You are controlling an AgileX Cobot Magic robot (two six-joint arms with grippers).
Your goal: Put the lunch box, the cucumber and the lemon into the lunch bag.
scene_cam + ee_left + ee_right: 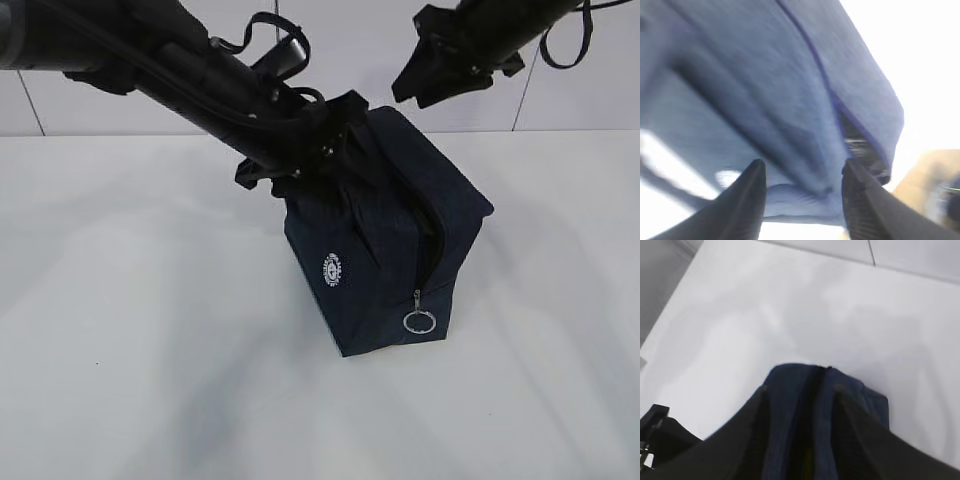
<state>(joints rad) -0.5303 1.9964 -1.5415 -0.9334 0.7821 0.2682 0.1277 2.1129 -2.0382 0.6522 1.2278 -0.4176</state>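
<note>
The dark navy lunch bag (380, 260) stands tilted on the white table, its round white logo (333, 270) facing me. Its zipper gapes near the top, and the silver ring pull (418, 320) hangs low on the front corner. My left gripper (320, 150) is against the bag's upper left edge. In the left wrist view that left gripper (804, 165) is open, with blurred bag fabric (790, 100) showing between the fingers. My right gripper (415, 95) hangs above the bag's right side. Seen from its wrist, the right gripper (799, 389) is open over the bag (790, 410). Lunch box, cucumber and lemon are out of view.
White table (130, 330) stretches left, right and in front of the bag. A white tiled wall (360, 50) runs behind it. The table's far edge (685, 270) shows in the right wrist view.
</note>
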